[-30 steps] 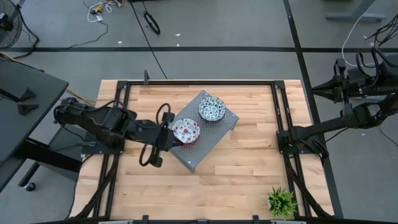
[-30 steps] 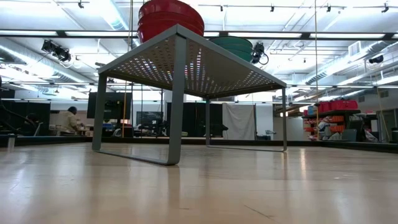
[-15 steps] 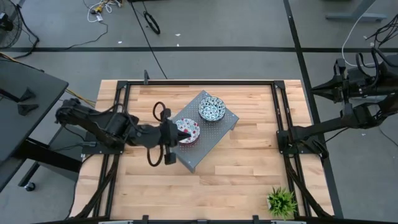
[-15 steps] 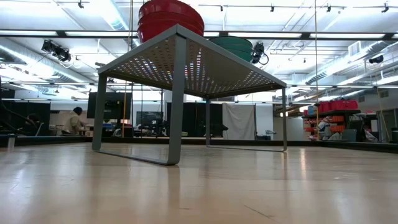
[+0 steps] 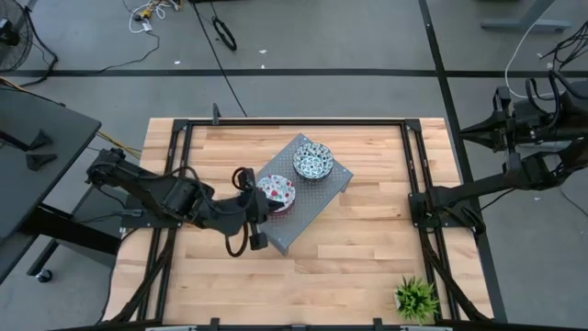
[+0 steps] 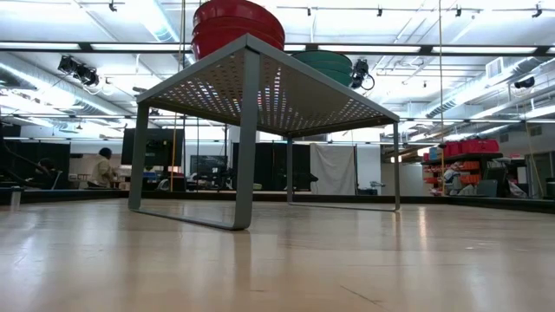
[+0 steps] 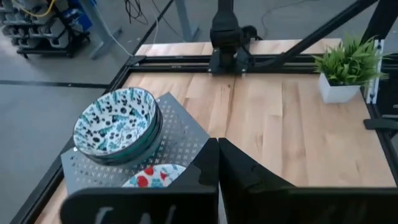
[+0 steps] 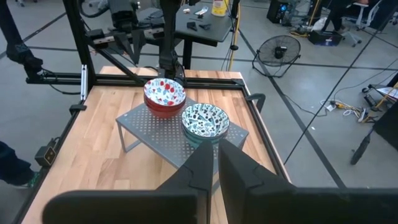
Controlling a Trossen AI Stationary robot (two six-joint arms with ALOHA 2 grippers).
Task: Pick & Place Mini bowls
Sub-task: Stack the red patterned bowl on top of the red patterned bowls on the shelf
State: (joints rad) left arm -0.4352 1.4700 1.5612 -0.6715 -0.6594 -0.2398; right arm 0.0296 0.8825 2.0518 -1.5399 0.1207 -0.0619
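Both fingers of left end effector (image 7: pixel 217 180) together, beside red-patterned bowls (image 5: pixel 275 193).

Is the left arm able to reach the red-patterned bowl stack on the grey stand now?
Probably yes. The left tool is right beside the red-patterned stack at the perforated stand's edge, and nothing lies between them. The teal stack sits clear behind.

Stand (image 5: pixel 303 210): mid tabletop (image 5: pixel 367 257).
Bowl stacks (image 5: pixel 275 193): two on stand, side by side.
Plant (image 5: pixel 415 298): front right corner of tabletop.
Left gripper (image 5: pixel 260 210): just above nearer stack's left side.
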